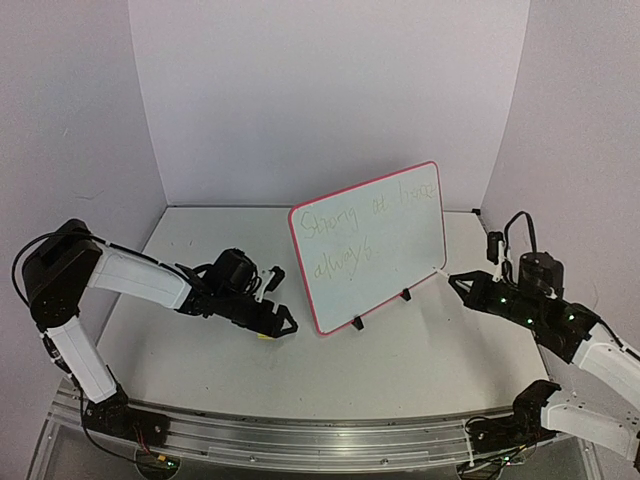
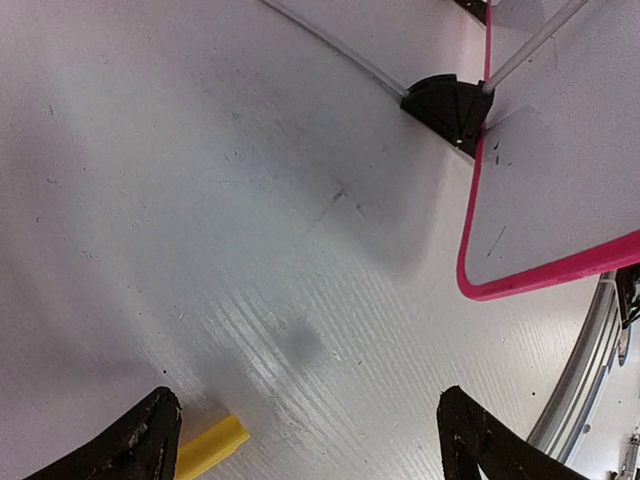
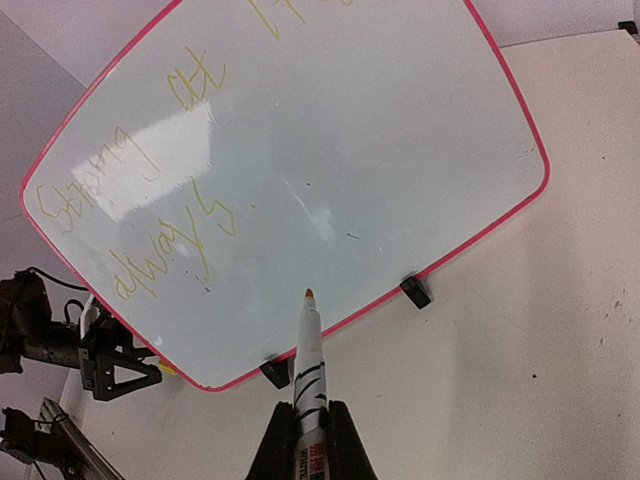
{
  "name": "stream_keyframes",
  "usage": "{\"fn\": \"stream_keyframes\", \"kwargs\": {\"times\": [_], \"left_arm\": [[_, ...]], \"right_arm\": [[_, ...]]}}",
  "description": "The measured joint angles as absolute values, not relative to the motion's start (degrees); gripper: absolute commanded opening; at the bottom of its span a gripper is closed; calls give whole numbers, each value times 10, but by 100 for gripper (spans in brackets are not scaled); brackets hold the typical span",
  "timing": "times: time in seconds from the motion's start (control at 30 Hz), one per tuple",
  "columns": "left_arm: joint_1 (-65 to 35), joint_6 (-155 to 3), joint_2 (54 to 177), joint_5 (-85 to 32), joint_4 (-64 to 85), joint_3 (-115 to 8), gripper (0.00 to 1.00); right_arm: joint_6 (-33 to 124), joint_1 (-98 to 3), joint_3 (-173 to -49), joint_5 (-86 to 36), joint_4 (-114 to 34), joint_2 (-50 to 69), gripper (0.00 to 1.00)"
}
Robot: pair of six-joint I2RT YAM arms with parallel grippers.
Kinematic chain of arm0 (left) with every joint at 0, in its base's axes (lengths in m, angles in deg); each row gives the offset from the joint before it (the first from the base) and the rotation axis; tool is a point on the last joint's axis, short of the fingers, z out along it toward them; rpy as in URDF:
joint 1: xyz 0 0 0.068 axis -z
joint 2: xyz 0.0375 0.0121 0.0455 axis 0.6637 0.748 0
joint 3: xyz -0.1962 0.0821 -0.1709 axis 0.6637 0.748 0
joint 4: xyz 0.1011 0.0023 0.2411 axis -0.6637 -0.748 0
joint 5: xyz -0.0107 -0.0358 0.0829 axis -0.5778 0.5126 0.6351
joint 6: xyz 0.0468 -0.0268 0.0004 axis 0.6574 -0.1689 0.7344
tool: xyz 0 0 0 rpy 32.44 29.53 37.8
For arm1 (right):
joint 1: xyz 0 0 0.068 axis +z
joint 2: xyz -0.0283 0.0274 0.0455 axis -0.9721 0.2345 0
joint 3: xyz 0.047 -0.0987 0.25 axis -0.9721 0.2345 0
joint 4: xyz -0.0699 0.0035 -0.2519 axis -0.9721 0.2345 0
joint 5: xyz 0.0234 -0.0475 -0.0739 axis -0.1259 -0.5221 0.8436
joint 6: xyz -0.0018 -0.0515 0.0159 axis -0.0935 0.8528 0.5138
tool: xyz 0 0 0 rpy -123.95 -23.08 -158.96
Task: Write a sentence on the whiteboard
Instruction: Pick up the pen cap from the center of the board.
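lying by left pincer (image 2: 310,442), yellow piece (image 2: 210,446), whiteboard (image 2: 560,190) near

1. Robotics lab test cell.
2. White backdrop panels (image 1: 330,90) boxing in a white desk (image 1: 190,350).
3. Left arm (image 1: 135,272) and right arm (image 1: 560,325) bolted to an aluminium rail (image 1: 300,435) at desk edge.

The right tool (image 3: 310,425) is clamped on a white, black-printed marker (image 3: 308,360), whose orange tip points at the rectangular white, pink-red-rimmed whiteboard (image 3: 380,150), just inside its lower rim. Faint yellow-green cursive handwriting (image 3: 178,248) runs across the board, apart from the tip. The board's small black feet (image 3: 416,292) rest on the white counter (image 3: 520,350).
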State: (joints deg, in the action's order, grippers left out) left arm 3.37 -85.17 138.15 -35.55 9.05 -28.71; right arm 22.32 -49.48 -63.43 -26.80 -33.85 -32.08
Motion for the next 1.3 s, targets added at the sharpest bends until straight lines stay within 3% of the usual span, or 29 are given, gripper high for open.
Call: {"fn": "stream_keyframes", "kwargs": {"times": [0.8, 1.07, 1.3], "left_arm": [[34, -800, 1355, -362, -1, -268, 82], [38, -789, 1346, -338, -26, -263, 59], [46, -785, 1346, -316, -41, -263, 46]], "right_arm": [[222, -495, -619, -268, -343, -316, 0], [222, -495, -619, -268, -343, -317, 0], [222, -495, -616, -268, -343, -317, 0]]}}
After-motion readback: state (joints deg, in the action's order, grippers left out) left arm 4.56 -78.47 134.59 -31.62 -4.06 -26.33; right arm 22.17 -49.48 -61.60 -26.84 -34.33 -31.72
